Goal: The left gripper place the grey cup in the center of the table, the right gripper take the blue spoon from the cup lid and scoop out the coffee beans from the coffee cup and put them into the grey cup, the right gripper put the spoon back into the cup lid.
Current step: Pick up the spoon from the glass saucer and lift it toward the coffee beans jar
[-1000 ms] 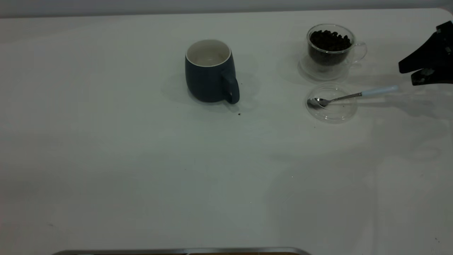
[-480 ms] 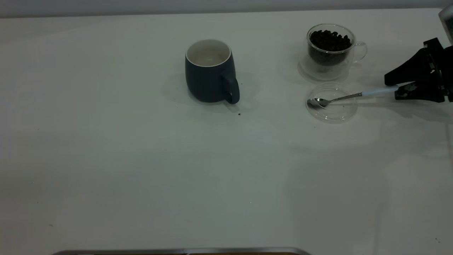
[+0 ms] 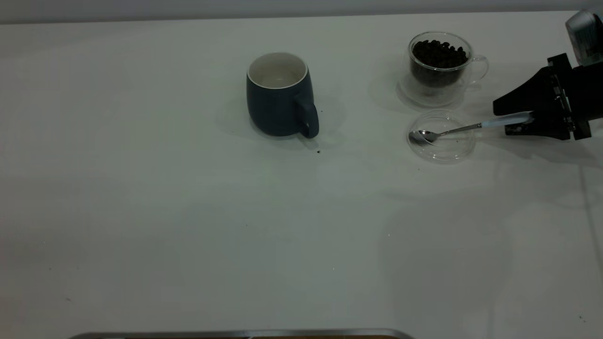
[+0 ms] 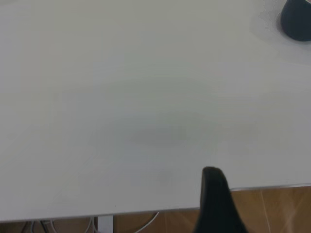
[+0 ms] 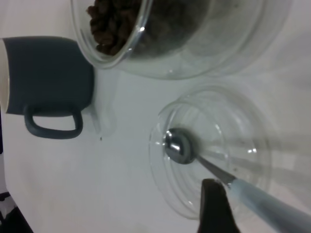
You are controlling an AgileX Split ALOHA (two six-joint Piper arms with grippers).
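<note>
The grey cup (image 3: 278, 96) stands upright near the table's (image 3: 188, 212) middle, handle toward the camera; it also shows in the right wrist view (image 5: 48, 77) and at the left wrist view's corner (image 4: 297, 19). The coffee cup (image 3: 439, 63) holds coffee beans (image 3: 439, 52) at the back right. In front of it the blue spoon (image 3: 464, 128) lies with its bowl in the cup lid (image 3: 441, 137). My right gripper (image 3: 511, 120) is open, its jaws straddling the spoon's pale handle. One finger (image 5: 214, 206) sits beside the handle (image 5: 262, 204). My left gripper (image 4: 216, 199) is outside the exterior view.
A dark speck (image 3: 319, 151) lies just in front of the grey cup. A metal-rimmed edge (image 3: 235, 333) runs along the table's near side. The left wrist view shows the table's edge (image 4: 262, 186) with wooden floor beyond.
My right gripper has moved in from the right edge toward the lid and now has its jaws on either side of the spoon handle. The spoon and cups have not moved.
</note>
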